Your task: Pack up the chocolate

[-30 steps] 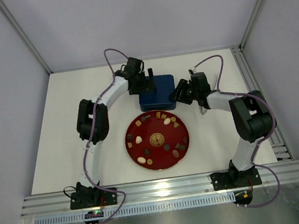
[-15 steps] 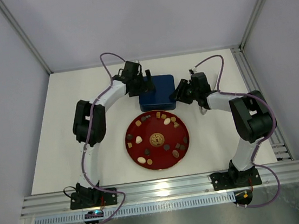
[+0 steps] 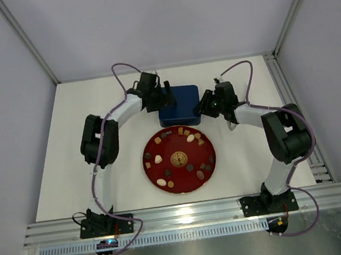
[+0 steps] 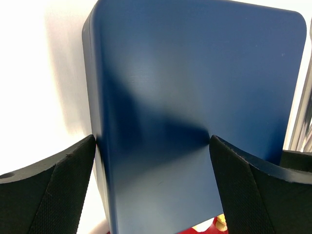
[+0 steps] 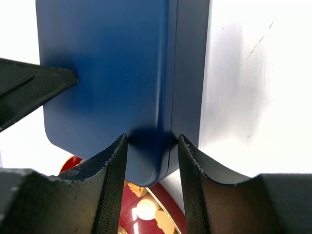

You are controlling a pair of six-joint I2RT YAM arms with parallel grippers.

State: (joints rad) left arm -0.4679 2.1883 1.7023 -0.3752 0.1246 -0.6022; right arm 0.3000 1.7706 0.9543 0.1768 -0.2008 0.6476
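Note:
The chocolate pieces (image 3: 190, 138), dark, light brown and cream, lie spread on the round red plate (image 3: 176, 145); a few show in the right wrist view (image 5: 146, 209). The dark-blue tin (image 3: 180, 104) stands behind the plate with its lid on, so its inside is hidden. My left gripper (image 3: 168, 98) is open wide at the tin's left edge (image 4: 195, 73): one finger (image 4: 53, 185) is beside the tin's side, the other over the lid. My right gripper (image 3: 204, 106) is closed on the tin's near right corner (image 5: 151, 161).
A metal rail (image 3: 292, 106) runs along the table's right edge, beside the right arm. White enclosure walls stand close on the left, back and right. The plate's rim (image 3: 145, 162) sits just in front of the tin.
My left arm's elbow has swung left and its gripper has stayed at the tin's left edge. The right gripper, tin and plate have not moved.

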